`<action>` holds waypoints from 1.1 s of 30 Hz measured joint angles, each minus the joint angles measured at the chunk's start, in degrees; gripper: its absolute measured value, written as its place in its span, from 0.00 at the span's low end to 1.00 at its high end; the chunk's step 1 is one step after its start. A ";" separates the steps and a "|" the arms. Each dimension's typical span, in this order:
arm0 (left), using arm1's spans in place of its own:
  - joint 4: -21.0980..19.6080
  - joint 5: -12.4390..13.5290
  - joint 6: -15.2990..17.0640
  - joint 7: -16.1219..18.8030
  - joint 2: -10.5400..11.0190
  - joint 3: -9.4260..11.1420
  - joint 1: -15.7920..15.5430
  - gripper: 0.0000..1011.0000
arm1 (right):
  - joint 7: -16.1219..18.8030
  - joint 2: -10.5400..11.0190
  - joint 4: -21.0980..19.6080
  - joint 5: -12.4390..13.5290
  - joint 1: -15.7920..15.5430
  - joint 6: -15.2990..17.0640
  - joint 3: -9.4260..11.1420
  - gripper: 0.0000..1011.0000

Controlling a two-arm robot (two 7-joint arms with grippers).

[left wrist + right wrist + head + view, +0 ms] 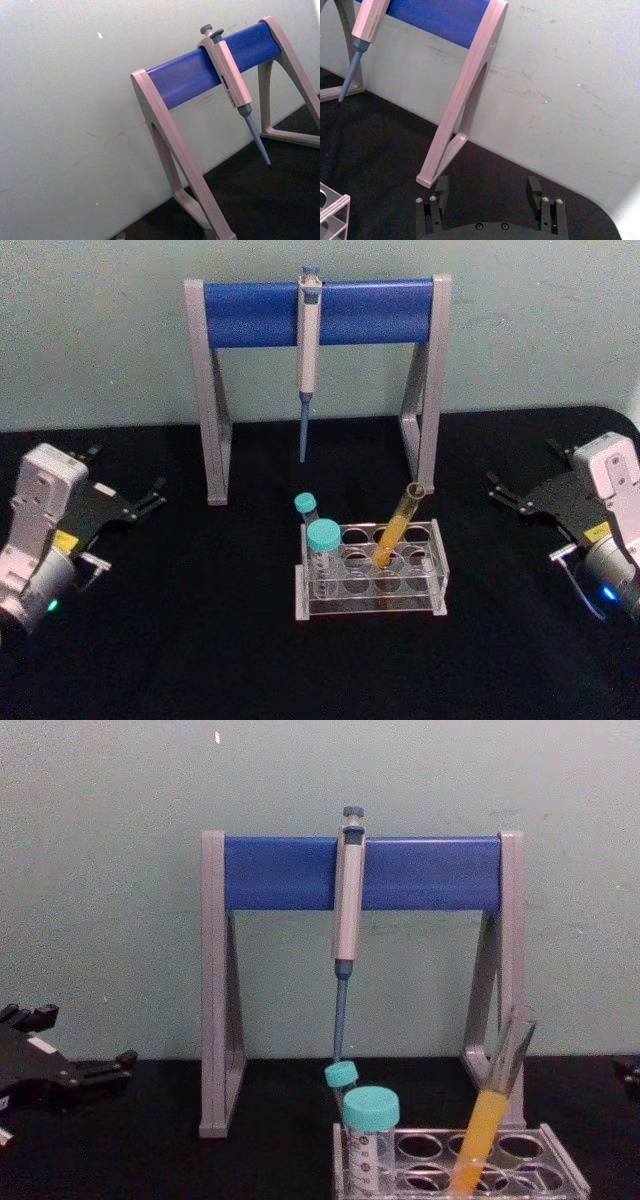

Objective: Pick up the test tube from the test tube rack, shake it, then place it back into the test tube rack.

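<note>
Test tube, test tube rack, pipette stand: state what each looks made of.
Test tube: likely glass, clear and glossy; orange-yellow liquid shows through. Test tube rack: probably clear plastic; see-through flat plates with round holes. Pipette stand: matte grey legs, plastic or painted metal, unclear; smooth blue bar.

The capless clear test tube (398, 527), orange-yellow liquid in its lower half, leans rightward in the low clear test tube rack (372, 592), mid-counter (200, 640).
</note>
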 joint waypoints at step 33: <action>0.00 0.00 0.00 0.00 0.00 0.00 0.00 0.99 | 0.00 0.00 0.00 0.00 0.00 0.00 0.00 0.99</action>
